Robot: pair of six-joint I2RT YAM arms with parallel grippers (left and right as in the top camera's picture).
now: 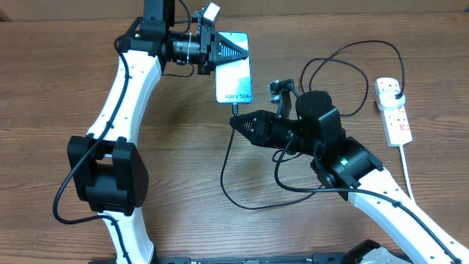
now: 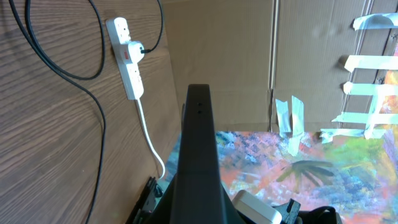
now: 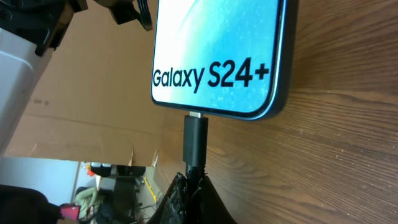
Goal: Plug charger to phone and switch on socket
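The phone point(image 1: 234, 73) is held above the wooden table, screen up, its "Galaxy S24+" text at the near short edge point(image 3: 217, 50). My left gripper point(image 1: 233, 51) is shut on the phone's far left part; in the left wrist view only a black finger point(image 2: 198, 155) shows. My right gripper point(image 1: 238, 121) is shut on the charger's black connector point(image 3: 195, 140), which sits in the phone's bottom port with a sliver of metal tip showing. The black cable point(image 1: 227, 172) loops over the table. Its white plug point(image 1: 396, 95) sits in the white power strip point(image 1: 394, 114) at the right, also seen in the left wrist view point(image 2: 129, 62).
The strip's thick white cord point(image 1: 407, 172) runs toward the near right edge. Loops of black cable point(image 1: 352, 73) lie between the right arm and the strip. A cardboard wall point(image 2: 236, 56) stands beyond the table.
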